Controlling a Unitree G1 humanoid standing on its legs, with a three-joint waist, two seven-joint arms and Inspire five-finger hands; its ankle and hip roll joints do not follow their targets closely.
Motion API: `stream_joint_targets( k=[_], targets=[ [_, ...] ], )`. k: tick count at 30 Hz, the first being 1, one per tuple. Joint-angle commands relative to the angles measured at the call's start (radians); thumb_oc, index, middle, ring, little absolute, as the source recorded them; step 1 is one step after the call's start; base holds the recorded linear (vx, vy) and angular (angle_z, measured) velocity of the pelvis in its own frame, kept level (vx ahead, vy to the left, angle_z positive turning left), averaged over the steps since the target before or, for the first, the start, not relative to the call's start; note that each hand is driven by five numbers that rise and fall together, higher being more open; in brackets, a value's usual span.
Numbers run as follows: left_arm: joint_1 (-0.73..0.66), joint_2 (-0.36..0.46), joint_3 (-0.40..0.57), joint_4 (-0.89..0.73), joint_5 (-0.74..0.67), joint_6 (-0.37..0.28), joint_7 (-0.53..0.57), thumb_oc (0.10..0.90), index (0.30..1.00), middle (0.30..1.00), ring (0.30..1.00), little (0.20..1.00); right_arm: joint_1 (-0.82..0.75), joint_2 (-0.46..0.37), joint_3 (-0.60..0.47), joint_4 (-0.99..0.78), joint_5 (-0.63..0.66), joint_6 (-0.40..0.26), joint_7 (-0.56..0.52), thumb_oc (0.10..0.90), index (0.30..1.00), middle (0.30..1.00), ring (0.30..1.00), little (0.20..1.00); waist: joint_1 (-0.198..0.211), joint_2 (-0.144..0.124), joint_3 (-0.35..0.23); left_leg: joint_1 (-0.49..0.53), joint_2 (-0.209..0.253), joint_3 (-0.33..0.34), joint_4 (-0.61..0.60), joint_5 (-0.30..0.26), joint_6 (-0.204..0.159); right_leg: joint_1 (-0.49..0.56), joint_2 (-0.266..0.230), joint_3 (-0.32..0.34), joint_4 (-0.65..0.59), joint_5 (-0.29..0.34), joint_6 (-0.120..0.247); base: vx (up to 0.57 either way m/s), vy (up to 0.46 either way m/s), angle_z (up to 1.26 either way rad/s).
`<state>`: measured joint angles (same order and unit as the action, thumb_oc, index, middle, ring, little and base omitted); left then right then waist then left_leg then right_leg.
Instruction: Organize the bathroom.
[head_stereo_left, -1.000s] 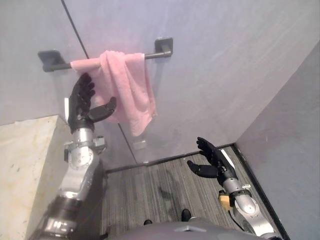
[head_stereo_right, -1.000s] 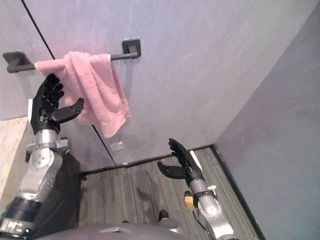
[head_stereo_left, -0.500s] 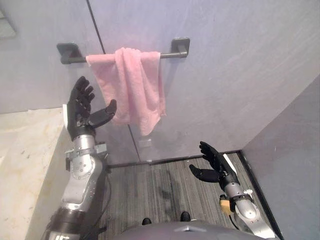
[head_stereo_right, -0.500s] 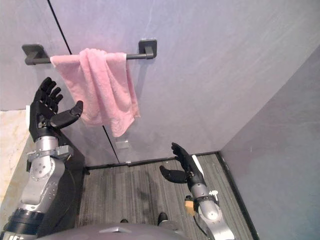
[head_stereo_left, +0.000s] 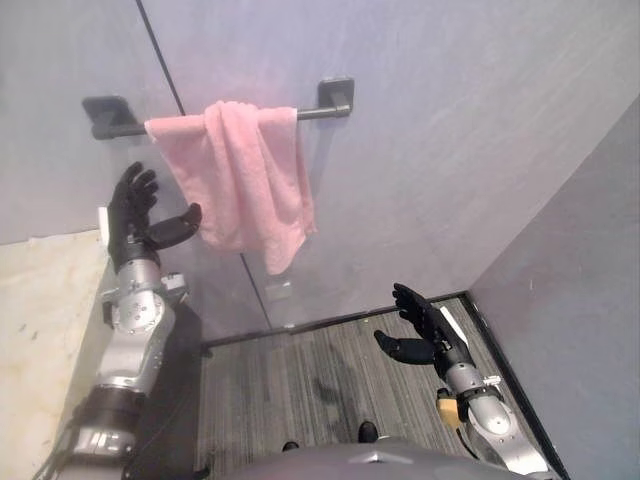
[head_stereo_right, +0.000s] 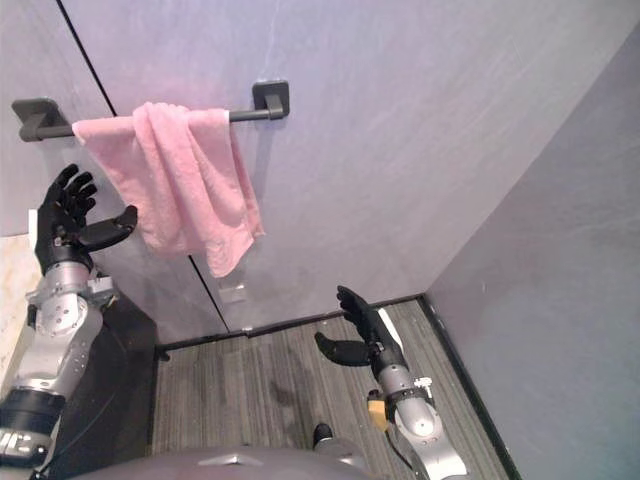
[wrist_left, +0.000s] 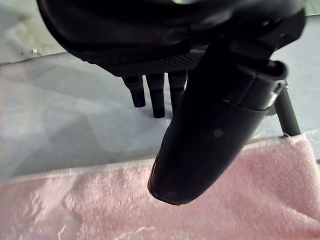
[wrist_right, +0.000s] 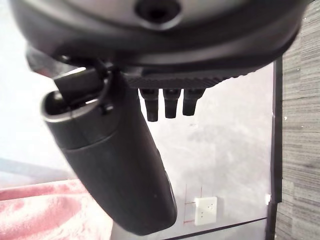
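A pink towel (head_stereo_left: 243, 175) hangs bunched over a dark grey wall bar (head_stereo_left: 318, 110), its lower corner trailing down to the right. My left hand (head_stereo_left: 135, 215) is raised just left of the towel, open, fingers straight and thumb out, a small gap away from the cloth. In the left wrist view the towel (wrist_left: 240, 195) lies just past the thumb (wrist_left: 215, 125). My right hand (head_stereo_left: 420, 325) hangs low at the right above the floor, open and holding nothing.
A pale stone counter (head_stereo_left: 35, 300) sits at the lower left beside my left arm. A striped grey floor (head_stereo_left: 300, 380) runs to the wall. A small white socket (head_stereo_left: 280, 289) is low on the wall. A grey side wall (head_stereo_left: 580, 300) closes the right.
My left hand has drawn back to the left, away from the towel. The camera has shifted between frames. The right hand has kept its pose.
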<state>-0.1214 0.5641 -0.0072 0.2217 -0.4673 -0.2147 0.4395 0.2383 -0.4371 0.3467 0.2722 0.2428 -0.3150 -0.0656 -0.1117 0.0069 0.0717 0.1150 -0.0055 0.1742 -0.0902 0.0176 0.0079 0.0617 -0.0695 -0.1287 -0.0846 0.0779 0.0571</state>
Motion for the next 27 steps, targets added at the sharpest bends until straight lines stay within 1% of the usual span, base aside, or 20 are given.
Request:
stream_joint_targets(
  k=[1,3,4,5,6,7,8,10,11,12,13,15,19,22,23,27],
  targets=[
    [-0.197,0.097,-0.005,0.102,-0.001,-0.086,-0.063,0.8,0.9,0.9,0.9,0.9,-0.086,-0.043,0.024,-0.043,0.016,-0.091,0.03,0.8,0.9,0.9,0.9,0.9,-0.039,0.007,-0.066,0.021,0.009,0.032,0.003,-0.073,0.009,0.011,-0.037,0.035,0.048,-0.067,0.09,0.02,0.017,-0.09],
    [-0.223,0.113,-0.011,0.132,-0.026,-0.093,-0.101,0.8,0.9,0.9,0.9,0.9,-0.086,-0.048,0.023,-0.032,0.02,-0.102,0.039,0.8,0.9,0.9,0.9,0.9,-0.046,0.01,-0.068,0.022,0.009,0.039,0.003,-0.075,0.011,0.007,-0.035,0.042,0.054,-0.069,0.091,0.02,0.013,-0.1],
    [-0.227,0.115,-0.014,0.138,-0.027,-0.094,-0.117,0.778,0.867,0.867,0.867,0.867,-0.086,-0.048,0.023,-0.029,0.02,-0.105,0.039,0.8,0.9,0.9,0.9,0.9,-0.048,0.011,-0.068,0.022,0.009,0.041,0.003,-0.075,0.011,0.006,-0.035,0.044,0.055,-0.07,0.09,0.02,0.012,-0.09],
    [-0.241,0.121,-0.018,0.157,-0.065,-0.1,-0.153,0.748,0.822,0.822,0.822,0.822,-0.086,-0.05,0.021,-0.025,0.019,-0.108,0.046,0.8,0.9,0.9,0.9,0.9,-0.052,0.014,-0.069,0.024,0.009,0.045,0.003,-0.076,0.012,0.006,-0.034,0.047,0.057,-0.071,0.09,0.02,0.012,-0.08],
    [-0.244,0.123,-0.02,0.161,-0.075,-0.099,-0.161,0.745,0.818,0.818,0.818,0.818,-0.086,-0.051,0.02,-0.023,0.02,-0.11,0.049,0.8,0.9,0.9,0.9,0.9,-0.053,0.015,-0.07,0.024,0.009,0.047,0.003,-0.076,0.011,0.006,-0.033,0.048,0.058,-0.071,0.09,0.04,0.019,-0.07],
    [-0.254,0.127,-0.023,0.171,-0.093,-0.104,-0.198,0.74,0.811,0.811,0.811,0.811,-0.085,-0.052,0.02,-0.02,0.016,-0.113,0.051,0.8,0.9,0.9,0.9,0.9,-0.057,0.017,-0.071,0.026,0.009,0.05,0.003,-0.077,0.012,0.005,-0.033,0.051,0.06,-0.074,0.09,0.02,0.013,-0.03],
    [-0.255,0.127,-0.024,0.172,-0.1,-0.104,-0.203,0.736,0.804,0.804,0.804,0.804,-0.086,-0.053,0.02,-0.02,0.016,-0.113,0.052,0.8,0.9,0.9,0.9,0.9,-0.057,0.017,-0.071,0.027,0.009,0.05,0.003,-0.077,0.012,0.005,-0.033,0.052,0.06,-0.074,0.09,0.0,0.0,0.0],
    [-0.257,0.123,-0.028,0.167,-0.122,-0.101,-0.229,0.737,0.806,0.806,0.806,0.806,-0.088,-0.054,0.016,-0.02,0.014,-0.112,0.056,0.8,0.9,0.9,0.9,0.9,-0.058,0.019,-0.071,0.029,0.008,0.052,0.003,-0.079,0.014,0.005,-0.033,0.054,0.063,-0.074,0.09,0.0,0.0,0.0],
    [-0.26,0.116,-0.037,0.159,-0.157,-0.097,-0.263,0.78,0.869,0.869,0.869,0.869,-0.09,-0.053,0.019,-0.022,0.009,-0.107,0.053,0.8,0.9,0.9,0.9,0.9,-0.059,0.021,-0.07,0.032,0.007,0.053,0.003,-0.081,0.016,0.005,-0.032,0.056,0.067,-0.077,0.09,0.0,0.0,0.0],
    [-0.259,0.114,-0.037,0.153,-0.175,-0.09,-0.286,0.8,0.9,0.9,0.9,0.9,-0.09,-0.053,0.018,-0.021,0.007,-0.106,0.053,0.8,0.9,0.9,0.9,0.9,-0.058,0.021,-0.07,0.033,0.006,0.053,0.003,-0.082,0.016,0.006,-0.032,0.056,0.067,-0.078,0.09,0.0,0.0,0.0],
    [-0.245,0.105,-0.039,0.125,-0.192,-0.071,-0.321,0.8,0.9,0.9,0.9,0.9,-0.091,-0.05,0.018,-0.015,0.005,-0.109,0.053,0.8,0.9,0.9,0.9,0.9,-0.055,0.021,-0.07,0.035,0.005,0.052,0.003,-0.084,0.019,0.006,-0.033,0.055,0.069,-0.08,0.09,0.0,0.0,0.0],
    [-0.228,0.1,-0.045,0.098,-0.211,-0.059,-0.353,0.8,0.9,0.9,0.9,0.9,-0.09,-0.047,0.016,-0.015,0.003,-0.108,0.053,0.8,0.9,0.9,0.9,0.9,-0.052,0.022,-0.069,0.036,0.004,0.051,0.003,-0.085,0.02,0.007,-0.034,0.055,0.071,-0.081,0.09,0.0,0.0,0.0],
    [-0.17,0.102,-0.037,0.002,-0.192,-0.025,-0.363,0.8,0.9,0.9,0.9,0.9,-0.083,-0.041,0.01,-0.015,-0.004,-0.105,0.053,0.8,0.9,0.9,0.9,0.9,-0.039,0.024,-0.067,0.039,0.002,0.042,0.003,-0.086,0.024,0.011,-0.035,0.049,0.074,-0.085,0.089,0.0,0.0,0.0],
    [-0.147,0.105,-0.024,-0.035,-0.175,-0.014,-0.366,0.8,0.9,0.9,0.9,0.9,-0.076,-0.037,0.009,-0.014,-0.008,-0.105,0.052,0.8,0.9,0.9,0.9,0.9,-0.031,0.023,-0.067,0.039,0.0,0.037,0.003,-0.087,0.025,0.014,-0.036,0.044,0.072,-0.086,0.089,0.0,0.0,0.0],
    [-0.134,0.108,-0.019,-0.065,-0.188,0.004,-0.378,0.8,0.9,0.9,0.9,0.9,-0.074,-0.037,0.009,-0.014,-0.008,-0.105,0.053,0.8,0.9,0.9,0.9,0.9,-0.028,0.021,-0.067,0.038,0.0,0.034,0.003,-0.086,0.024,0.015,-0.037,0.04,0.071,-0.086,0.089,0.0,0.0,0.0],
    [-0.139,0.124,-0.033,-0.078,-0.21,0.013,-0.415,0.8,0.9,0.9,0.9,0.9,-0.073,-0.042,0.017,-0.013,-0.007,-0.106,0.051,0.8,0.9,0.9,0.9,0.9,-0.023,0.02,-0.066,0.037,-0.002,0.029,0.003,-0.085,0.026,0.016,-0.037,0.032,0.074,-0.086,0.09,0.0,0.0,0.0]
  ],
)
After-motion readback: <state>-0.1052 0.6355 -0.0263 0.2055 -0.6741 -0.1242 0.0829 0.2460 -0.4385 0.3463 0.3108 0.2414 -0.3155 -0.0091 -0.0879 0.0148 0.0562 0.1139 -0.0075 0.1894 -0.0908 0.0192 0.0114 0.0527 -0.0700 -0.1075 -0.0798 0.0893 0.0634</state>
